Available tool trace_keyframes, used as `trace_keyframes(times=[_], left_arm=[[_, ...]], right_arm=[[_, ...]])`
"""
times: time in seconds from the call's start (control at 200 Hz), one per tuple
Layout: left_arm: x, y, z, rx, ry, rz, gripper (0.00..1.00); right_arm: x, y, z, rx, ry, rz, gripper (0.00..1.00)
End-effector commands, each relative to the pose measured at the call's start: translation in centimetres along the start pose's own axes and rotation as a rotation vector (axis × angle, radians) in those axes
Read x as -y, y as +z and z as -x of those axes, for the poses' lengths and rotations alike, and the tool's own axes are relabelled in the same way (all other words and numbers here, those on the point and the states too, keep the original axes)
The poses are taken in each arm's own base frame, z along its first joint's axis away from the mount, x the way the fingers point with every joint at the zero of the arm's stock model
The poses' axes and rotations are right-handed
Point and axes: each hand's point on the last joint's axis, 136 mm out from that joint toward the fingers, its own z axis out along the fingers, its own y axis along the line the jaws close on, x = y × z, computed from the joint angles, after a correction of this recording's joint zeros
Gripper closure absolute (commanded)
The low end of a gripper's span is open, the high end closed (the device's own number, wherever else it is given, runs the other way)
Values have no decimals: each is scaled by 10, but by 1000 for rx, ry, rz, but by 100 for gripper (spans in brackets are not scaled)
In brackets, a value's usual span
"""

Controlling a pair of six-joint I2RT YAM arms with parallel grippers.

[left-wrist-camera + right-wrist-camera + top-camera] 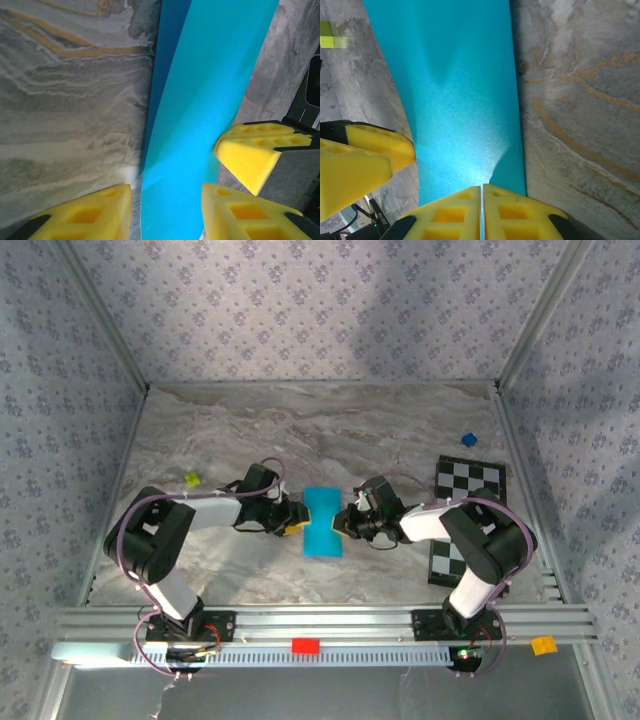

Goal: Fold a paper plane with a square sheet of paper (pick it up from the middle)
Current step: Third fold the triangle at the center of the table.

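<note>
The square sheet of paper (322, 522) is bright cyan and lies mid-table as a narrow doubled-over rectangle. No paper plane is in view. My left gripper (296, 524) is at the sheet's left side. In the left wrist view its yellow fingers (95, 215) stand apart, and the paper (200, 100) rises in a curve between them. My right gripper (343, 523) meets the sheet from the right. In the right wrist view it (481, 200) is shut with its tips over the paper (460, 90), which looks smooth there. The two grippers face each other closely across the sheet.
A black-and-white checkered board (467, 520) lies at the right, under the right arm. A tiny blue cube (468, 440) sits behind it and a small yellow-green piece (192, 480) sits at the left. Patterned walls enclose the marble table (330, 430).
</note>
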Motion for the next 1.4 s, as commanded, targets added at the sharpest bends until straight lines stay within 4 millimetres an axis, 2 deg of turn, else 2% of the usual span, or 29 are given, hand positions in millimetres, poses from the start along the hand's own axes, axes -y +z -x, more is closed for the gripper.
trace_keyframes(times=[0.0, 0.26, 0.465, 1.239, 1.394], left_arm=[[6, 5, 2, -15, -1, -18, 60], [1, 10, -3, -41, -14, -17, 61], [3, 11, -4, -52, -7, -29, 65], [15, 8, 0, -44, 12, -64, 71], [15, 7, 2, -26, 18, -64, 68]], right_arm=[[49, 9, -16, -35, 77, -157, 89], [48, 10, -15, -36, 81, -154, 89], [44, 11, -13, -36, 78, -143, 89], [49, 9, -15, -36, 88, -147, 89], [50, 9, -15, -37, 89, -145, 89]])
